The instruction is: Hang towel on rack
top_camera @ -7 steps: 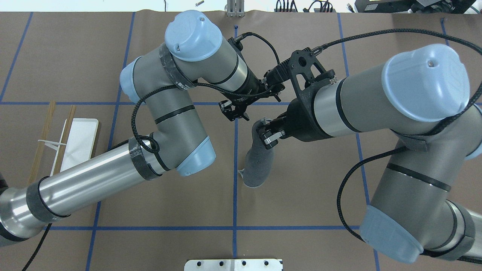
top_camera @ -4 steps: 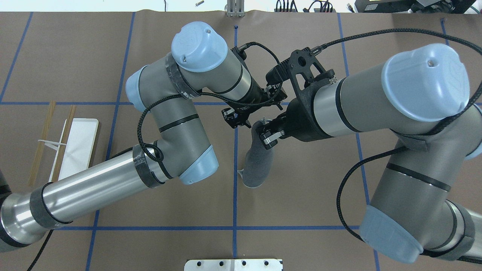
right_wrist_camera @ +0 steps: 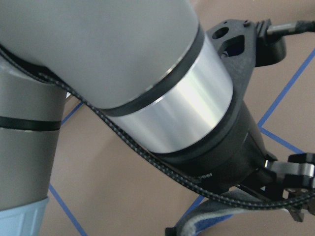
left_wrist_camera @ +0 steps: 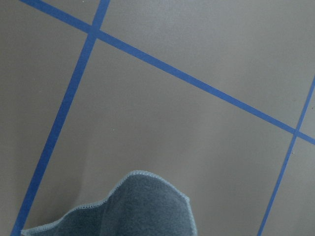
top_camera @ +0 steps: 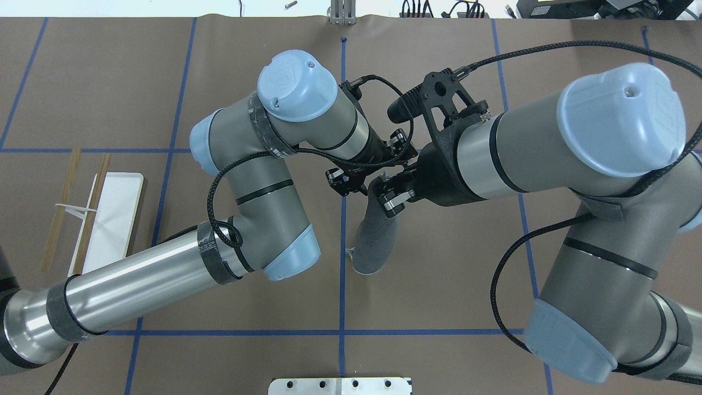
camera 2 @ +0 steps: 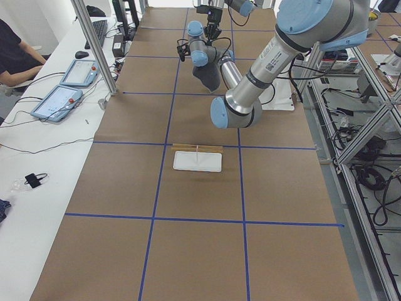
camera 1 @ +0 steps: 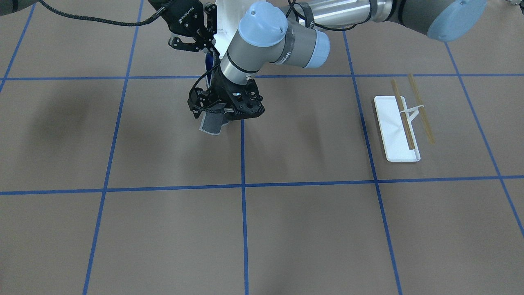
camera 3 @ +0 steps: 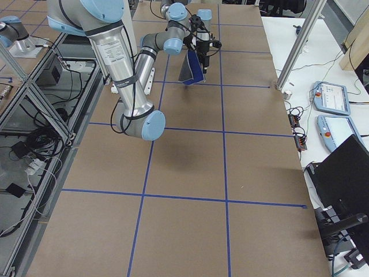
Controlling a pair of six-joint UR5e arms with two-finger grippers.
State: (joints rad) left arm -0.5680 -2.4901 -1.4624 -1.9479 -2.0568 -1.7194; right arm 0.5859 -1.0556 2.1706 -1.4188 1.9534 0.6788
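Observation:
The towel (top_camera: 375, 236) hangs grey side up from my right gripper (top_camera: 388, 198), which is shut on its top edge and holds it above the table's middle. Its blue side shows in the front view (camera 1: 209, 61) and the right side view (camera 3: 193, 69). My left gripper (top_camera: 346, 185) is open, close beside the towel's top and the right gripper, not holding anything. The left wrist view shows only the towel's stitched grey edge (left_wrist_camera: 138, 209). The rack (top_camera: 112, 211) stands at the far left, with a white base and two tan rods (top_camera: 60, 208); it also shows in the front view (camera 1: 396, 131).
Brown paper with a blue tape grid (top_camera: 343, 285) covers the table. A white bolted plate (top_camera: 340, 385) sits at the near edge. Both arms crowd the centre. Tablets (camera 2: 56, 100) and a seated person (camera 2: 15, 53) are beyond the table's far side.
My left gripper has moved toward the towel's top and the right gripper, its arm swinging right. The right gripper and the towel have stayed in place.

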